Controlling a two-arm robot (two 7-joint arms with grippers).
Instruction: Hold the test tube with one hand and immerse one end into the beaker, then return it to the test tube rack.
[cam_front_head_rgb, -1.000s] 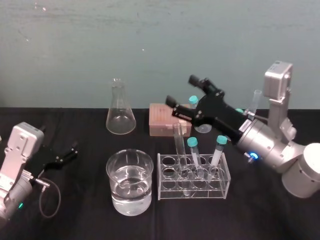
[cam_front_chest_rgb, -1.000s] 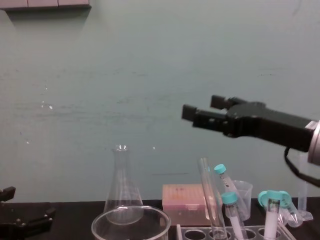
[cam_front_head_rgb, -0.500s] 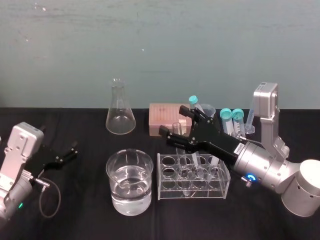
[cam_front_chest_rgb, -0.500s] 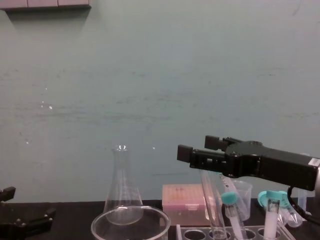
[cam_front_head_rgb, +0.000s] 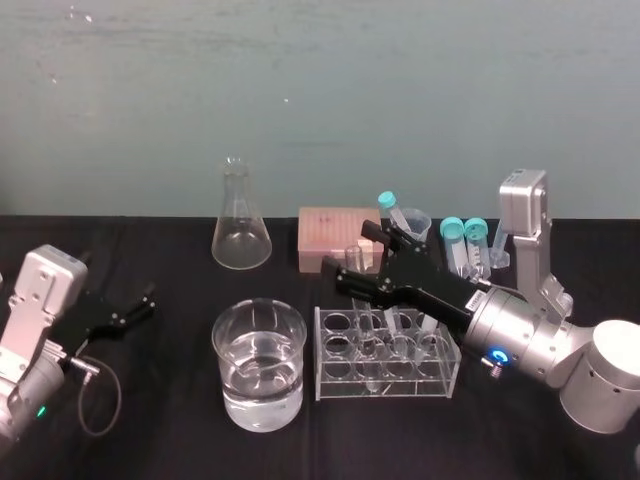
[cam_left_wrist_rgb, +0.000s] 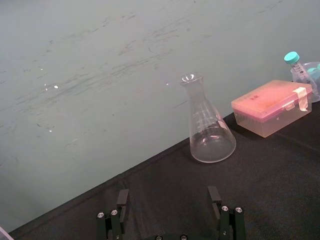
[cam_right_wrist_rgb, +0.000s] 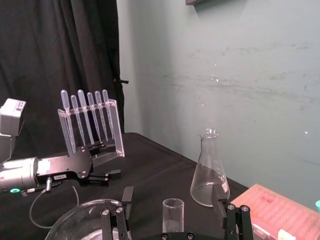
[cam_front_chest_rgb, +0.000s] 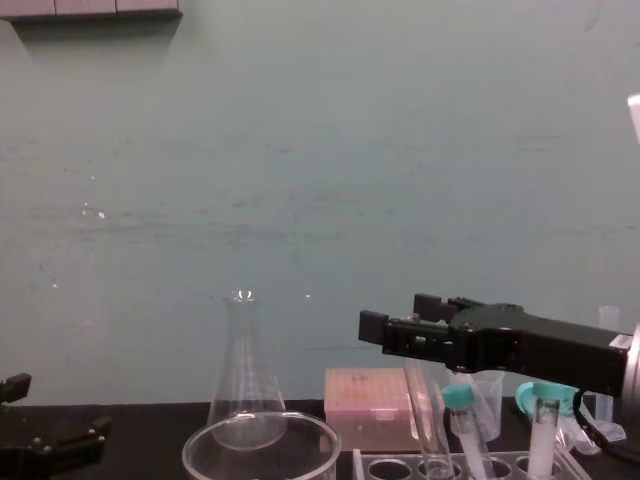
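Black cloth covers the surface (cam_front_head_rgb: 170, 445). The silver right arm (cam_front_head_rgb: 545, 345) reaches in from the right of the rack (cam_front_head_rgb: 410, 386), a clear plastic stand with round holes on top. The beaker (cam_front_head_rgb: 235, 392) stands just left of the rack and has water in it. A flask (cam_front_head_rgb: 241, 238) stands behind the rack and to its left. A pink box (cam_front_head_rgb: 322, 238) sits just behind the rack. Far to the left of the rack, the left claw (cam_left_wrist_rgb: 168, 199) is parked low with its fingers spread wide.

The right claw (cam_right_wrist_rgb: 172, 193) hovers over the left part of the rack. Its fingers (cam_right_wrist_rgb: 127, 197) are apart, one on each side of the tube (cam_right_wrist_rgb: 173, 214), and they do not touch it. The tube stands almost straight up in a hole near the rack's left end, with its open top between those fingers.

The tube is thin glass, so it is likely light, stiff, smooth and easy to break. A soft squeeze just under the open top looks best, and that is where the claw is now. Too hard a squeeze could crack it. Too loose, and it could slip.

It should go straight up until its bottom is out of the hole, or it may catch on the edge. Capped tubes (cam_front_chest_rgb: 545, 420) stand in the rack to its right, close to the arm. The air above the rack's left side is open, and the beaker's mouth is wide, but its thick rim must not be bumped.
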